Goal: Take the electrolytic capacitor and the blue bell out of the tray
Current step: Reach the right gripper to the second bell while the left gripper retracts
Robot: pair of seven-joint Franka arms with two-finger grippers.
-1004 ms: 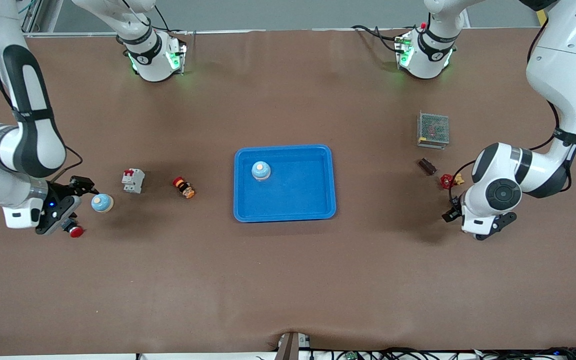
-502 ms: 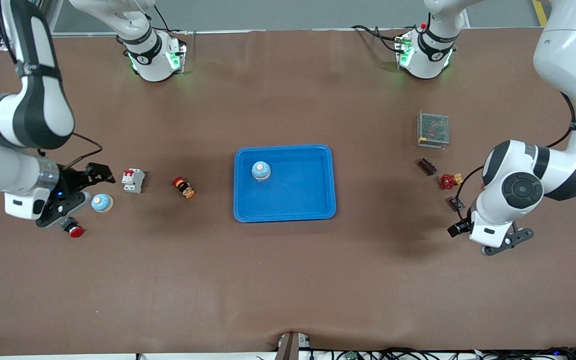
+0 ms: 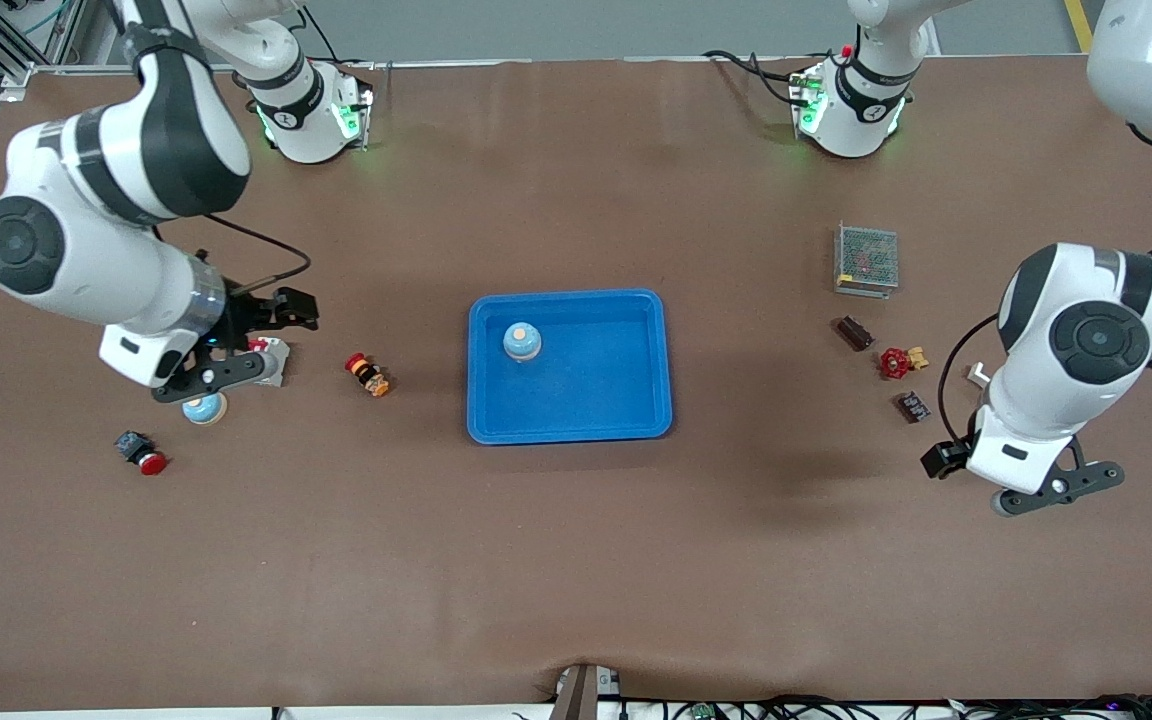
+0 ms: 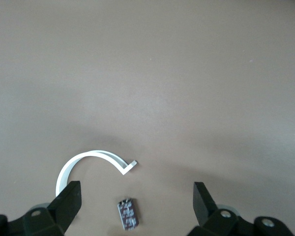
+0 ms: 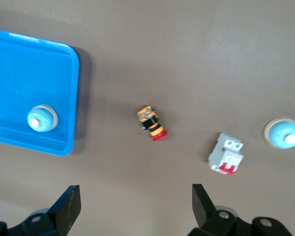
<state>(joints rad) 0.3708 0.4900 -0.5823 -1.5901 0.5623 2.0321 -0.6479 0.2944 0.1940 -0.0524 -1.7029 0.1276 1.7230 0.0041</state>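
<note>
A small dark capacitor lies on the table near the left arm's end. In the left wrist view the capacitor shows below and between the open fingers of my left gripper, which hangs over it, empty. A blue bell stands in the blue tray. A second blue bell stands on the table, partly covered by the right hand. My right gripper is open and empty, raised over the breaker. The right wrist view shows both bells under the right gripper.
An orange-black emergency button lies between breaker and tray. A red push button lies near the table bell. A mesh box, a brown part, a red-yellow part and a white curved strip lie near the capacitor.
My right gripper rose from beside the table bell and swung over the breaker. My left gripper lifted and drew back, uncovering the capacitor. Both stayed empty.
</note>
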